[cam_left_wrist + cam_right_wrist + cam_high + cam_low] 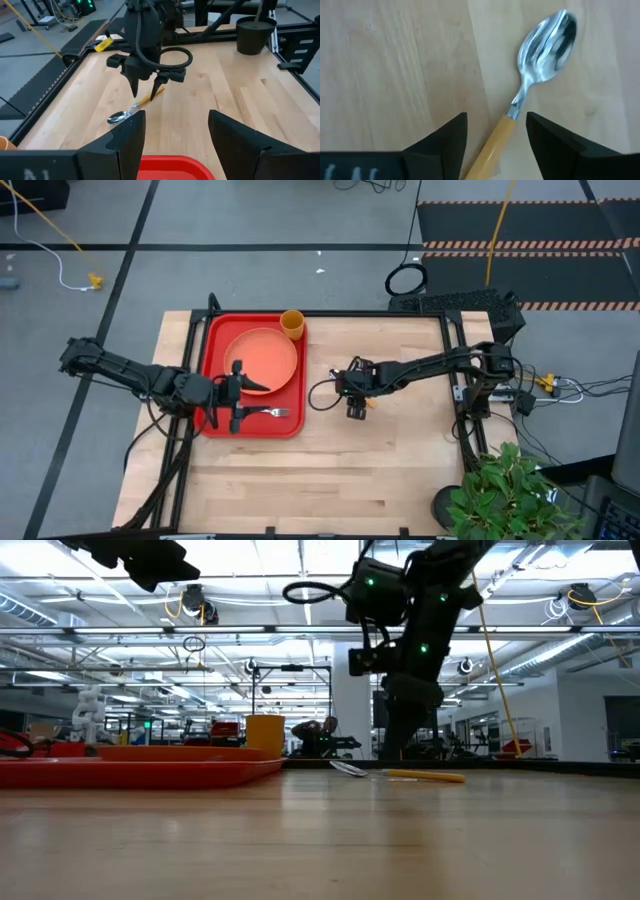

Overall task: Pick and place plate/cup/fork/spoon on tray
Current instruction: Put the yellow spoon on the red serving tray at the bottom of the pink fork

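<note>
You see the wooden table (330, 470) carrying the tray (213, 340) on its left half, toward the far edge. The plate (268, 358) lies flat inside the tray and fills most of its width. The cup (292, 324) stands upright at the tray's far right corner, just beside the plate. The fork (272, 412) lies in the tray along its near rim, tines pointing right, near of the plate. The spoon (540, 75) lies flat on the bare table to the right of the tray, well apart from it, bowl toward the tray and yellow handle pointing away. Note the left gripper (236, 393) above the near part of the tray, its fingers (125, 137) spread apart and holding nothing. Note the right gripper (356, 402) directly over the spoon, pointing down, its fingers (445, 137) released and standing either side of the handle without gripping it.
</note>
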{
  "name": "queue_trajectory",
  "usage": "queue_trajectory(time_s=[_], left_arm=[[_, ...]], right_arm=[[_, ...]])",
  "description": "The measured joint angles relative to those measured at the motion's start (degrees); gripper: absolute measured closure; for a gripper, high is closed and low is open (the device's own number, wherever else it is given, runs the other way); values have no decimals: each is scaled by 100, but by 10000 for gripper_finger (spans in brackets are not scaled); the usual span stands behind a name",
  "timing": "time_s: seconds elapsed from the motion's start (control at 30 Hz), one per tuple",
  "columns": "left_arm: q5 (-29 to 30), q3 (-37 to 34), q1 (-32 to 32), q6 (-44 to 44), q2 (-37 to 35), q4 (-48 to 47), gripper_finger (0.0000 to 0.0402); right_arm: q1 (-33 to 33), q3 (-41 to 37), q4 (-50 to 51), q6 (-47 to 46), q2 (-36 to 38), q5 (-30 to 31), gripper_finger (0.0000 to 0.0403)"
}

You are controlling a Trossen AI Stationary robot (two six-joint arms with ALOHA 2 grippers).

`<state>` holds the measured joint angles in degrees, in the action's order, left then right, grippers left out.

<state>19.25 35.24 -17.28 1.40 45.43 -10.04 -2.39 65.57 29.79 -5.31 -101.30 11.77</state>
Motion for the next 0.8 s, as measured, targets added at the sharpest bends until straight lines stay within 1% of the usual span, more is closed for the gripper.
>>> queue_trajectory(time_s=[0.07,0.2,0.27,0.4,0.5,0.63,0.8], left_arm=[[1,0,-2,-16,0,-14,183],[1,0,0,-206,0,-9,183],[3,0,0,-265,0,-9,183],[6,0,-1,-423,0,10,183],[6,0,0,-453,0,72,183],[6,0,0,-458,0,113,183],[6,0,0,-431,0,113,183]], right_arm=[[0,-171,-217,-25,0,-1,201],[-42,-573,-970,0,-4,4,201],[-109,-723,-1227,24,-4,39,205],[-270,-937,-1554,37,-4,321,216],[-376,-1067,-1706,-4,4,180,229],[-473,-1131,-1714,-7,13,-148,261],[-476,-1135,-1702,88,11,-288,328]])
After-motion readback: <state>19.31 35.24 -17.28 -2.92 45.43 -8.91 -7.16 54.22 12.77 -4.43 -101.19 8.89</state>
